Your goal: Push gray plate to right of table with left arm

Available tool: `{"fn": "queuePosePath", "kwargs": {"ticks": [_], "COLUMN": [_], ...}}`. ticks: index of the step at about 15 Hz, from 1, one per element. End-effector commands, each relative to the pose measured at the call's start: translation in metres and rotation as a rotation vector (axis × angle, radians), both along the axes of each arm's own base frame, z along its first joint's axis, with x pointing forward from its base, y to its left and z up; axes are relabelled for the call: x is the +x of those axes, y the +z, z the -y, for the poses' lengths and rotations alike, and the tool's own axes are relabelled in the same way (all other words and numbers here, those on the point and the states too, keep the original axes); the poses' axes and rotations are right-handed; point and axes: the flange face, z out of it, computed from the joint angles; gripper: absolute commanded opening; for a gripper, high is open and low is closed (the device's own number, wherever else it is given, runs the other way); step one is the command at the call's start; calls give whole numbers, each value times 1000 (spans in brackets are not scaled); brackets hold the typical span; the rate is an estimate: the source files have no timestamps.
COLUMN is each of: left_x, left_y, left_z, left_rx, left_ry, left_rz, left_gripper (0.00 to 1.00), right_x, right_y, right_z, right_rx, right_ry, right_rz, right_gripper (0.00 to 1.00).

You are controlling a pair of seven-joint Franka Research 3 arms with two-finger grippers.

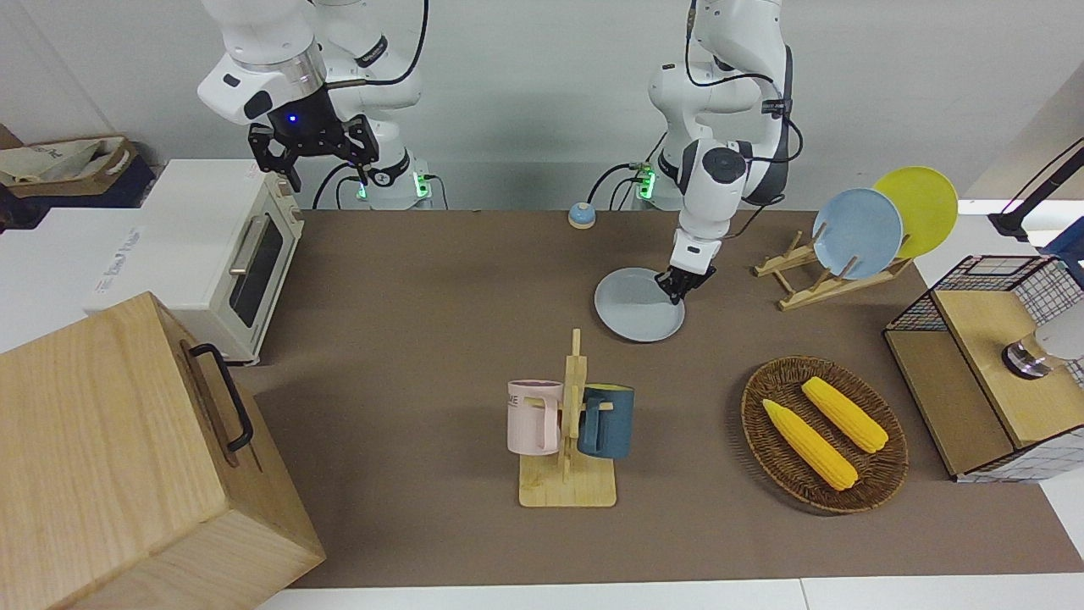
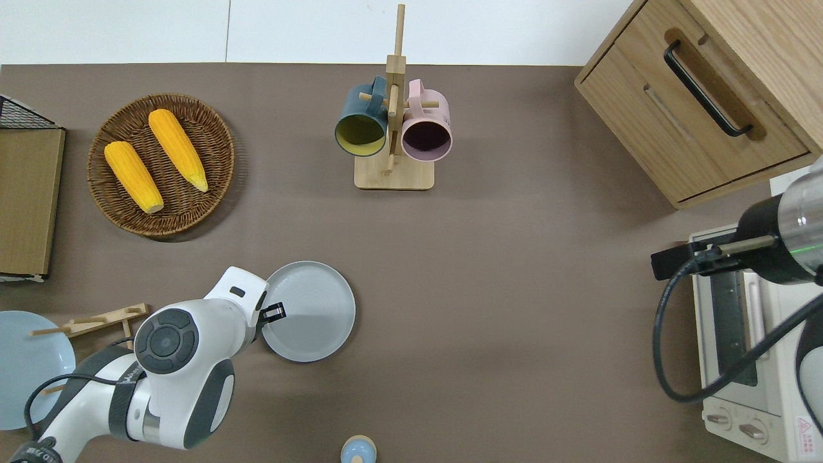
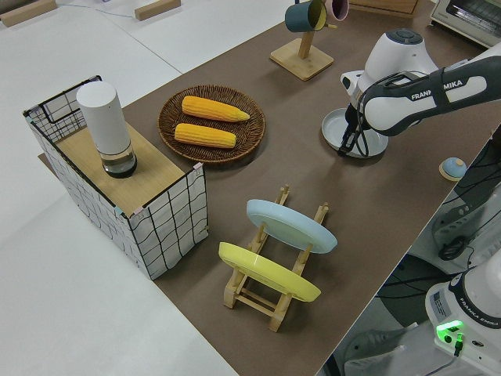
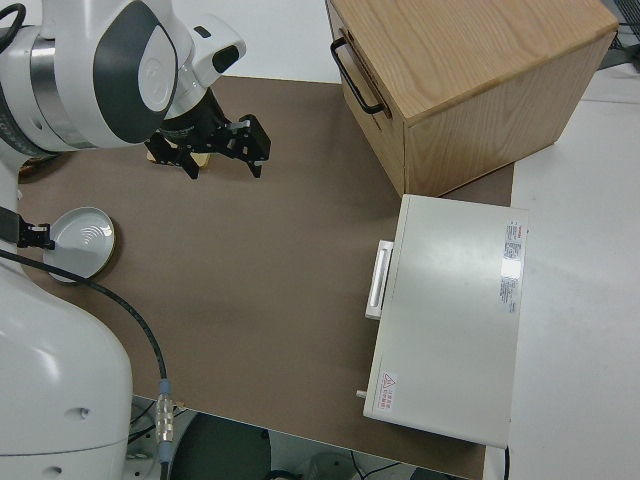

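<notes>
Gray plate: lies flat on the brown desk, rim up, toward my left arm's end but close to the middle. It is nearer to the robots than the mug rack and the corn basket, and beside the wooden plate rack, on that rack's middle-of-the-desk side.

Plate against my pincer: my left pincer is down at the plate's edge on the side toward my left arm's end of the desk. The black fingertips sit at the rim and look to be touching the plate; the rest of the plate spreads away from them toward the right arm's end.

Plate's axis: it is round, so it has no long axis and no pointing direction; its open face looks straight up.

Left pincer's state: the fingers stand close together; I cannot tell whether they are fully together or have the plate's rim between them.

Left arm: bent low over the desk, with the wrist angled down to the plate.

Right pincer: fingers spread wide, holding nothing; that arm is parked.
</notes>
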Motion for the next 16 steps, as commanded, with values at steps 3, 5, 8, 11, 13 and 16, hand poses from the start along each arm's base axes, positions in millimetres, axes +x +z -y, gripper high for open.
{"fn": "queuePosePath", "kwargs": {"ticks": [3, 5, 8, 11, 13, 16], "left_x": [0, 0, 2, 2, 3, 8], "left_y": [-22, -20, -19, -19, -20, -19], "left_z": [1, 3, 3, 5, 12, 34], "left_rx": [9, 7, 6, 5, 1, -11], "left_ry": [13, 24, 25, 34, 48, 91], "left_rz": [-1, 4, 5, 7, 6, 11], "left_gripper": [0, 0, 0, 0, 0, 0], "right_x": [-3, -3, -3, -3, -3, -3], "right_y": [4, 4, 4, 4, 4, 4], "right_z": [1, 1, 2, 1, 2, 2], "right_rx": [4, 2, 2, 4, 4, 4], "right_ry": [-15, -15, -17, -15, -17, -17], "right_rz": [-5, -4, -4, -5, -5, -5], "right_gripper": [983, 983, 983, 983, 983, 983]}}
